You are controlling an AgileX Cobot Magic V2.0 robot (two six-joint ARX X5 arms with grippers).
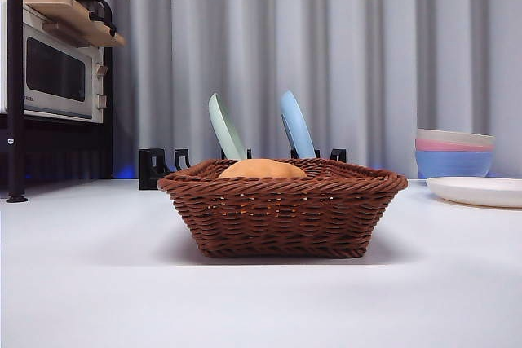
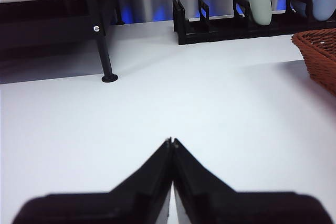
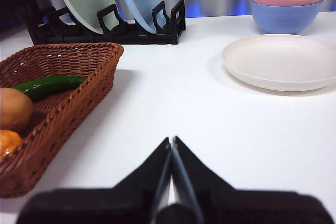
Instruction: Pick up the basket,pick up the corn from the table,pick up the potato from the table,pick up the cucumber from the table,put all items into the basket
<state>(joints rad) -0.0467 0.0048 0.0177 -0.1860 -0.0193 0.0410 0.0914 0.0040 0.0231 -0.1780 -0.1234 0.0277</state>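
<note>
The brown wicker basket stands on the white table in the middle of the front view. Inside it the right wrist view shows the green cucumber, the tan potato and an orange bit of the corn. In the front view only the potato's top rises above the rim. My left gripper is shut and empty, over bare table to the left of the basket. Shut and empty too, my right gripper hovers to the right of the basket.
A black dish rack with a green plate and a blue plate stands behind the basket. Stacked bowls and a white plate sit at the right. A microwave on a black stand is at the left.
</note>
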